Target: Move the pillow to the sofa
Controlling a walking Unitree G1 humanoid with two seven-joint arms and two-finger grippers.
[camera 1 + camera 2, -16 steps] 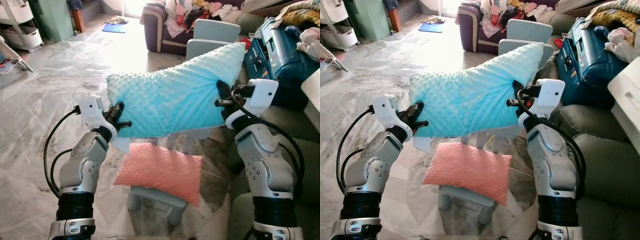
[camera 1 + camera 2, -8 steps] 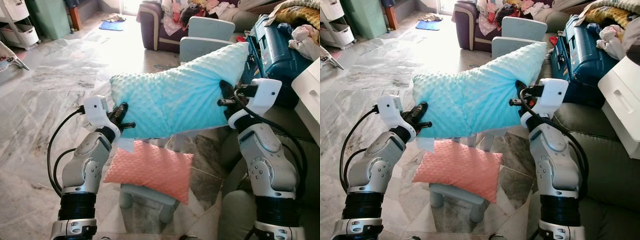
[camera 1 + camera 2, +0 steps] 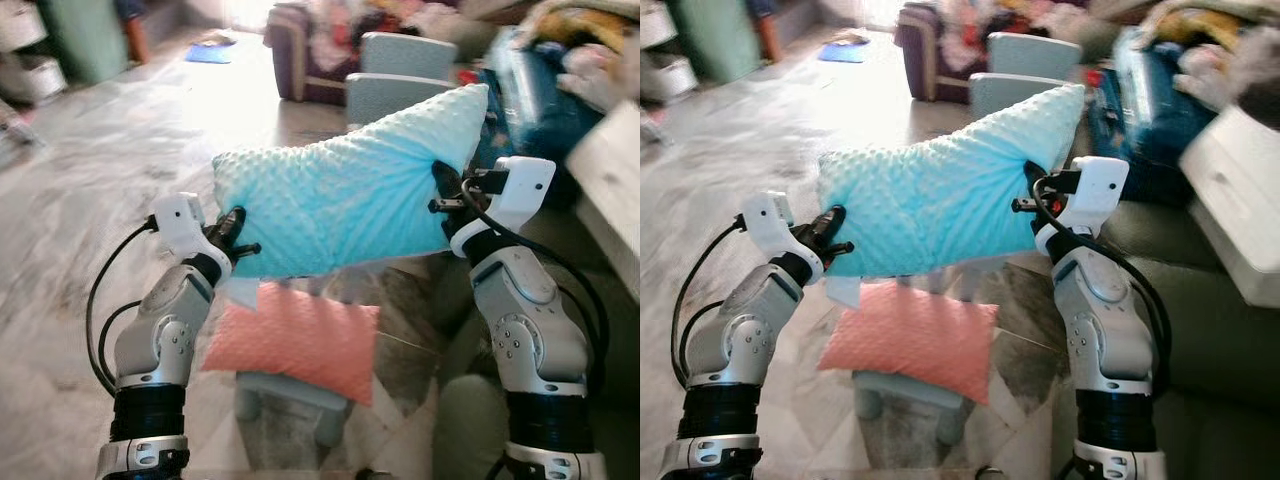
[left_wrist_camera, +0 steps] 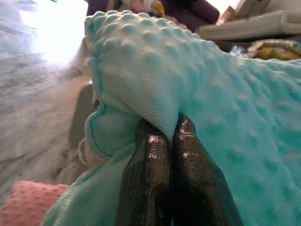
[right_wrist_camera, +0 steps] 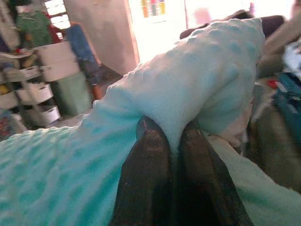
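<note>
Turquoise pillow held in the air between both grippers.

The dotted turquoise pillow (image 3: 345, 200) hangs stretched over a pink pillow (image 3: 293, 338) that lies on a small grey stool (image 3: 290, 400), with what looks like the sofa (image 3: 1215, 330) blurred at the robot's right. The left gripper (image 4: 170, 141) pinches its lower left edge, fingers closed on the fabric; the right gripper (image 5: 170, 136) is clamped on a fold at its right side.

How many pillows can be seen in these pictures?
2. The teal pillow is held up between the left gripper and right gripper. The pink pillow lies on the stool below. Others may be hidden among the clutter behind.
</note>
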